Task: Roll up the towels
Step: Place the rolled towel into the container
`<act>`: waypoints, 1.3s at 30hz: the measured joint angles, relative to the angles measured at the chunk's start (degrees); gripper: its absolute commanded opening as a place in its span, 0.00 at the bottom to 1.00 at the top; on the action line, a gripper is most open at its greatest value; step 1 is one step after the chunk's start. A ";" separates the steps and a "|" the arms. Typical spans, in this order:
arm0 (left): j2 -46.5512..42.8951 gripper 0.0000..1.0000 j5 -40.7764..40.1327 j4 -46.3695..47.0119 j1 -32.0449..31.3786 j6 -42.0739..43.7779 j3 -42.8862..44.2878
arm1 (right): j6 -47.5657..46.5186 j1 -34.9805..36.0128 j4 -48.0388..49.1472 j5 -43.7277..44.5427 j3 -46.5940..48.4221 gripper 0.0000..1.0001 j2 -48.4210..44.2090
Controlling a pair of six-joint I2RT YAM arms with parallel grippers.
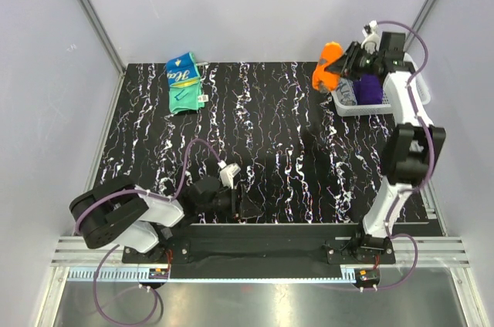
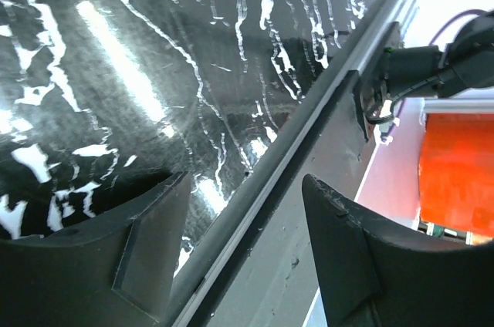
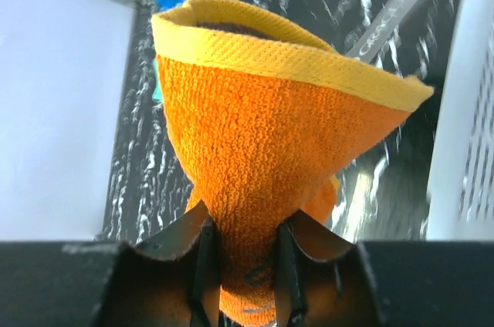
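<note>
At far right: right claw (image 1: 346, 65) clamped on orange towel (image 1: 327, 65) | left claw (image 1: 245, 202) apart, near edge | teal towel (image 1: 185, 82) far left

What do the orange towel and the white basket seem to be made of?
The orange towel looks like terry cloth, matte, with a looped pile and a woven yellow-orange hem. The white basket is probably hard plastic, smooth, with lattice walls.
</note>
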 measured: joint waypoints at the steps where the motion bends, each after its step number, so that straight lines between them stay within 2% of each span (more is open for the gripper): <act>1: 0.61 0.66 0.13 1.66 -0.04 0.02 -0.37 | -0.79 -0.55 -0.26 -2.64 4.39 0.07 3.30; 5: 2.21 0.65 0.11 5.55 -0.11 -0.04 -1.33 | -3.30 -2.36 -2.82 -11.50 18.73 0.07 14.84; 10: 3.85 0.65 0.15 9.57 -0.11 -0.46 -2.36 | -6.08 -4.87 -7.06 -19.08 29.44 0.08 25.86; 14: 6.71 0.65 0.61 13.40 0.11 -1.11 -2.36 | -7.67 -7.67 -10.69 -21.62 37.22 0.08 35.63; 20: 10.84 0.64 2.14 18.99 1.36 -2.51 -2.36 | -9.49 -11.96 -16.46 -22.43 38.03 0.08 41.44; 28: 13.53 0.63 3.61 22.08 1.95 -3.37 -2.10 | -14.25 -13.03 -22.69 -11.89 39.08 0.09 41.44; 31: 13.99 0.63 3.80 22.58 2.01 -3.54 -2.05 | -15.82 -11.67 -24.52 -7.52 40.68 0.20 41.44; 32: 14.14 0.63 3.89 22.77 2.05 -3.58 -2.03 | -16.52 -10.97 -24.98 -5.90 41.22 0.28 41.44; 35: 14.45 0.63 4.15 22.99 2.16 -3.72 -1.92 | -18.23 -8.26 -26.56 -0.63 43.69 0.43 41.99; 36: 14.62 0.62 4.22 23.08 2.19 -3.80 -1.81 | -18.62 -7.30 -26.62 1.07 44.74 0.51 42.34; 39: 14.88 0.62 4.37 23.32 2.27 -3.85 -1.73 | -19.41 -5.25 -26.67 5.09 46.36 0.59 42.66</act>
